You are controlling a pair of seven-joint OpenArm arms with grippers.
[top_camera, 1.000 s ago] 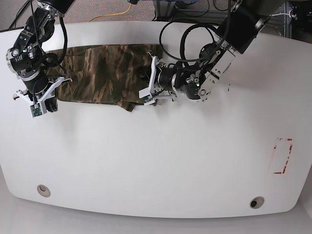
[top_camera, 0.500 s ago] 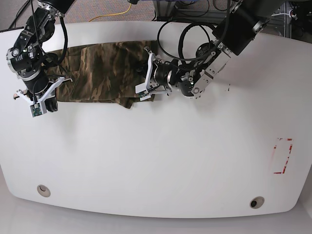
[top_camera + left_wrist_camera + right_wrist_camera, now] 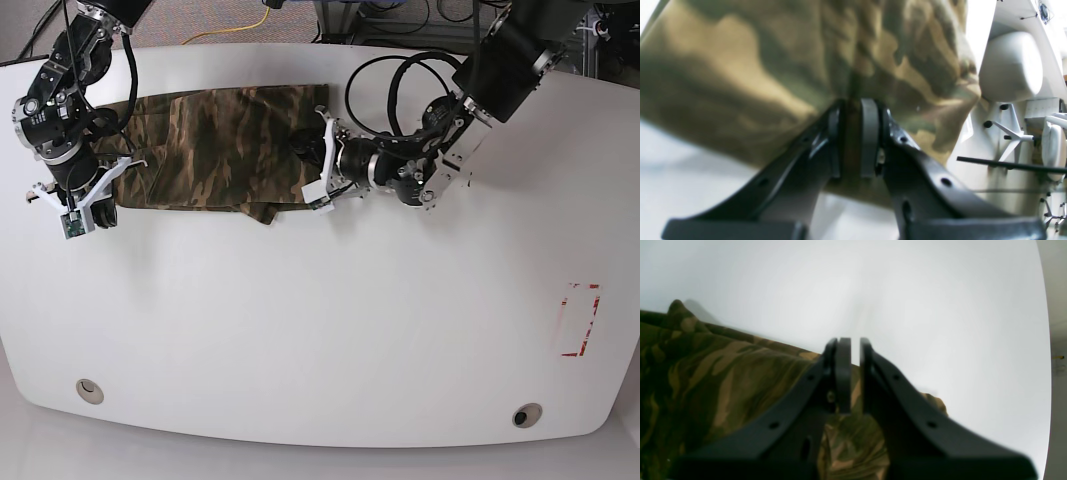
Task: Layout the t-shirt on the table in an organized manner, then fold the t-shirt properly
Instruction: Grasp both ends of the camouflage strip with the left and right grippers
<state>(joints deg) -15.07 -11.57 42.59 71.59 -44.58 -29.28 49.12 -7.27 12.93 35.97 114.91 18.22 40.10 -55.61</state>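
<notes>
The t-shirt — a camouflage cloth folded into a long band — lies at the far left part of the table. Its right end is pinched between the pads of the left gripper, whose jaws are clamped on a fold of the fabric. At the band's left end sits the right gripper, jaws nearly together — the wrist view shows bare tabletop in the slit between them, the cloth's edge just beneath. A red outline mark lies well apart, near the right edge.
</notes>
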